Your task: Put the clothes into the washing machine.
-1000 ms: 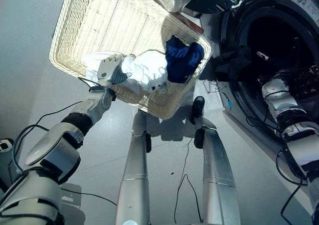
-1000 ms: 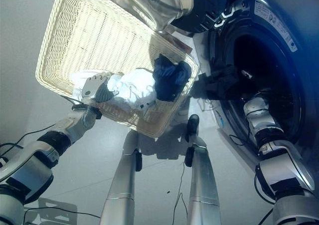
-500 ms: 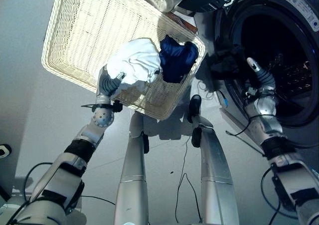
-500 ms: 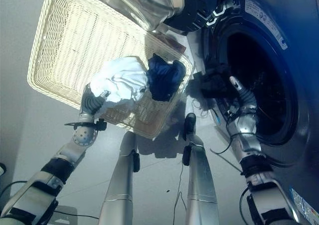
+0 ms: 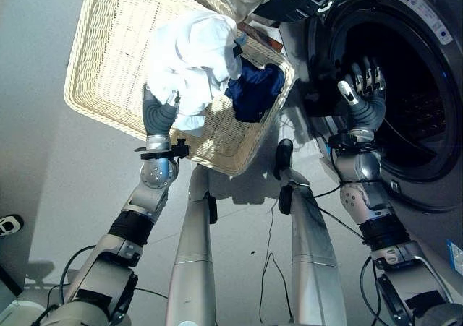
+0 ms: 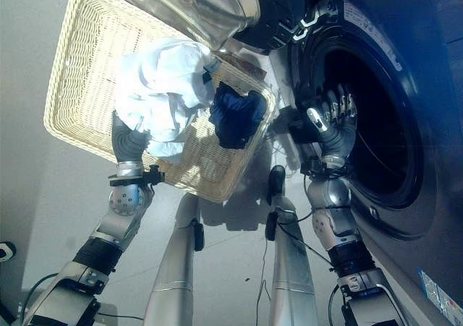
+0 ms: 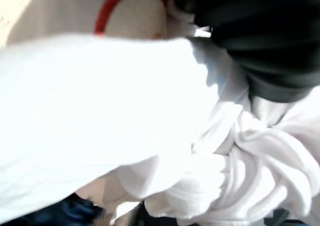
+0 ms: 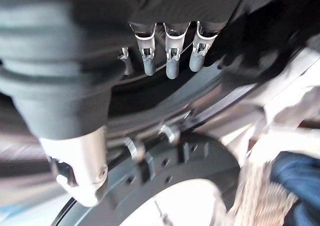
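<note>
Left hand [image 5: 158, 113] clutches white shirt [image 5: 192, 55] above basket [image 5: 108, 51]; soft, light, droops. Right hand [image 5: 364, 95] empty, fingers relaxed, by washer drum [image 5: 419, 109].

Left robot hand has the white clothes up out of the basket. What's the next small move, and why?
Probably swing the left robot hand toward the washing machine. It grips the white clothes above the basket, while the drum opening is off to the robot's right. The right robot hand sits open at that opening and may need to clear. The blue garment lies in the basket.
</note>
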You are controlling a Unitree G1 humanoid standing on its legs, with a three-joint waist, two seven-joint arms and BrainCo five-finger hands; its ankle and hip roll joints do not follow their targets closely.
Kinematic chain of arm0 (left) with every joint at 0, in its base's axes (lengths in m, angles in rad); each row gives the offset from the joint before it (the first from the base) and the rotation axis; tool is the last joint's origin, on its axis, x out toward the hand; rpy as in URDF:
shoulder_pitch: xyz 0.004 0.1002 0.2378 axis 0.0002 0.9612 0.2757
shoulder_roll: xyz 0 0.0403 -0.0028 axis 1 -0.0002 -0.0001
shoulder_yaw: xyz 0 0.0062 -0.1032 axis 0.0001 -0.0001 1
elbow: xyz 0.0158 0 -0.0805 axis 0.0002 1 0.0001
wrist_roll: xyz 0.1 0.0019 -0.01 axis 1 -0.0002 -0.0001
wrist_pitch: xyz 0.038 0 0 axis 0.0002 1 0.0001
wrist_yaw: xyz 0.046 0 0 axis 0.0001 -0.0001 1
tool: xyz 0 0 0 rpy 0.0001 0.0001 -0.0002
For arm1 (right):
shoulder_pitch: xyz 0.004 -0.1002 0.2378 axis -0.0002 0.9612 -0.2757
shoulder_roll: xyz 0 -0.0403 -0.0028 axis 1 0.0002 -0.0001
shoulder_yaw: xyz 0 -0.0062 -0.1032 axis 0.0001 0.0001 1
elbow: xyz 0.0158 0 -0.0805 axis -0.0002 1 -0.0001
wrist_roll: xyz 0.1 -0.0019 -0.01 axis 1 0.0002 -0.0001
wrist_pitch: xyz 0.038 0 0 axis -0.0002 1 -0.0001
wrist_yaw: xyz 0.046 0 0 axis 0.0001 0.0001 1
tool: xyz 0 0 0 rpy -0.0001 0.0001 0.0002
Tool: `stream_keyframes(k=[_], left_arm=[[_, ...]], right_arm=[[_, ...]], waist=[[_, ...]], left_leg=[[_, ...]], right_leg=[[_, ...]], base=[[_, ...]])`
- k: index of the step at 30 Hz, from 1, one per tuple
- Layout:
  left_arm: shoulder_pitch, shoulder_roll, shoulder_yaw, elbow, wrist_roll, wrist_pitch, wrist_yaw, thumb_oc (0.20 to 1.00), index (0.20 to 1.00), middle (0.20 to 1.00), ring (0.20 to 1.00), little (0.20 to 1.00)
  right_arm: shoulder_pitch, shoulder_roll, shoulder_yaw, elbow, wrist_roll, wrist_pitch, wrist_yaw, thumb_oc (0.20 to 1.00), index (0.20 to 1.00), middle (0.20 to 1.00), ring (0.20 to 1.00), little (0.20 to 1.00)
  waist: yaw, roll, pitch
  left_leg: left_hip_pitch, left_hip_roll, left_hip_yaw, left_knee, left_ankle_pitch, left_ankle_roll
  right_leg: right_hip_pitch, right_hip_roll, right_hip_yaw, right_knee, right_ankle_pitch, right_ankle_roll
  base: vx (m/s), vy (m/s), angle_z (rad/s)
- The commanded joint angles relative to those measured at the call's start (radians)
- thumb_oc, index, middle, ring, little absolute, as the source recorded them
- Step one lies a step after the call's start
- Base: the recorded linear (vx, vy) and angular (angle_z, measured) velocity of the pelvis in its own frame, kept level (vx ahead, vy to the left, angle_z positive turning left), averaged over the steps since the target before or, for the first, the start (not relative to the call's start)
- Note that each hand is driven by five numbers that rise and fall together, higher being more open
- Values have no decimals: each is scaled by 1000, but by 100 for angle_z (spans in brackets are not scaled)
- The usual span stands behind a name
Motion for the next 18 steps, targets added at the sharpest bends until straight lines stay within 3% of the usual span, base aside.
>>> stream_keyframes(k=[1,7,11,18], left_arm=[[-14,-21,55,-107,-35,-100,-54,200,200,200,200,200],[-7,-3,32,-217,1,-74,-174,200,200,200,200,200],[-29,27,-6,-287,109,-29,-222,200,200,200,200,200],[-81,74,-60,-345,197,23,-253,200,200,200,200,200]], right_arm=[[52,-3,-30,-139,1,-55,57,1000,1000,1000,1000,1000],[71,-12,21,-223,85,71,277,1000,1000,1000,1000,1000],[68,-42,72,-260,147,160,395,1000,1000,1000,1000,1000],[33,-80,149,-319,182,257,492,1000,1000,1000,1000,1000]], waist=[[-3,2,0],[-2,0,0],[0,-2,0],[3,-1,0]], left_leg=[[17,-99,52,124,-143,73],[16,-101,53,123,-136,76],[19,-102,53,118,-131,77],[18,-105,51,118,-125,76]], right_leg=[[100,86,-54,-263,195,61],[100,78,-59,-266,201,62],[104,73,-66,-272,206,64],[103,71,-71,-275,209,63]], base=[[0,0,0],[0,0,0],[0,0,0],[0,0,0]])
